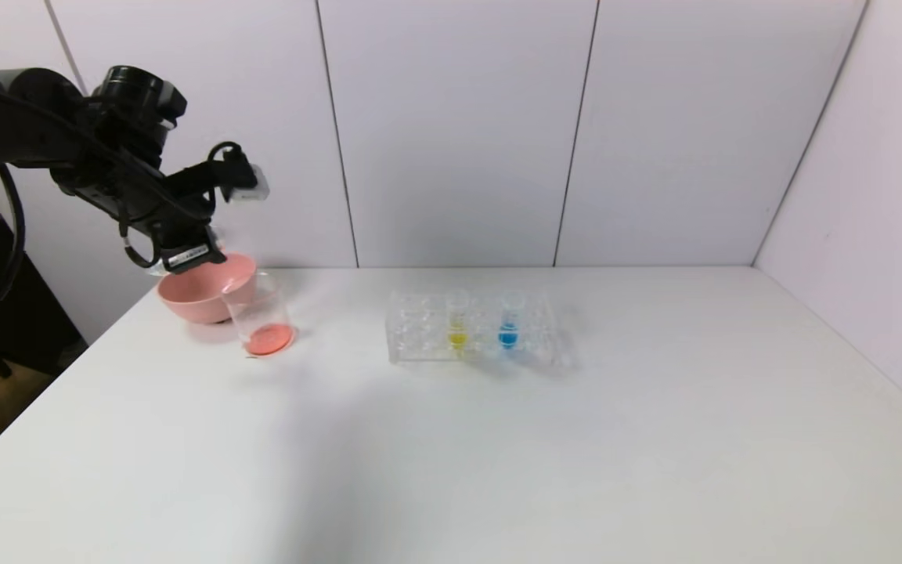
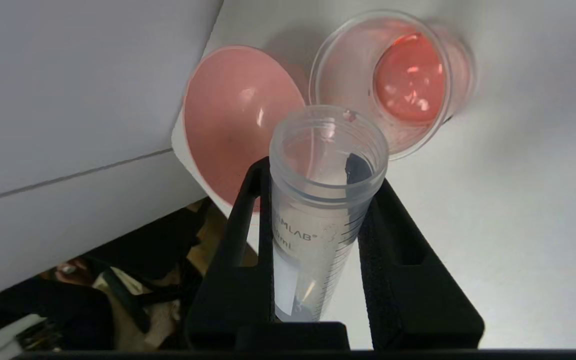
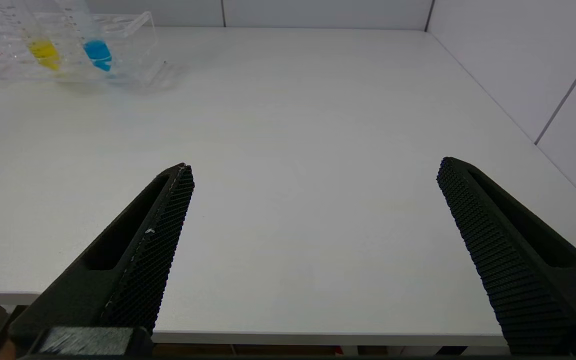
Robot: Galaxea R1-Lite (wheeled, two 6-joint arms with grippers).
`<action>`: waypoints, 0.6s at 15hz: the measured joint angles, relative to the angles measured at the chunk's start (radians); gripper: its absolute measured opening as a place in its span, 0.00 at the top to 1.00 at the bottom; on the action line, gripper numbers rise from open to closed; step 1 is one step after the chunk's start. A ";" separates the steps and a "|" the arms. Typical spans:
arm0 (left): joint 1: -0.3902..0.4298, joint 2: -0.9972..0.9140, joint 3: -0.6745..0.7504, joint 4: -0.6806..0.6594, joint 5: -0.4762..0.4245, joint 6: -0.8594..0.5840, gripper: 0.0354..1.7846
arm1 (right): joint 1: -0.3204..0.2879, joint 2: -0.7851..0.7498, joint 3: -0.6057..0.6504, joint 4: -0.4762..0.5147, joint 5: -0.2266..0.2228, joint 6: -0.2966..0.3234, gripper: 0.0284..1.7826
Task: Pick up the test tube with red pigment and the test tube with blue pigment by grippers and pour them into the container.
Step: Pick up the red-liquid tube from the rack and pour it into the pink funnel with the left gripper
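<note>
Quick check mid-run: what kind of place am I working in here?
Most likely a staged lab-style test bench: a white table walled by plain panels, a clear tube rack holding coloured liquids, and a glass beaker.

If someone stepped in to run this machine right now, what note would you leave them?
Left gripper: shut on the emptied clear plastic test tube, above the pink bowl.
Right gripper: open, idle at the table's near edge.
Done: red liquid sits in the clear glass beaker.
Left: the blue-liquid tube, standing in the clear rack beside the yellow tube, needs pouring.
</note>
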 joint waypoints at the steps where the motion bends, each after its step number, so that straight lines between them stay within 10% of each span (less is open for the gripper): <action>1: 0.010 -0.014 0.000 -0.013 -0.042 -0.083 0.73 | 0.000 0.000 0.000 0.000 0.000 0.000 0.00; 9: 0.038 -0.082 0.004 -0.292 -0.137 -0.614 0.73 | 0.000 0.000 0.000 0.000 0.000 0.000 0.00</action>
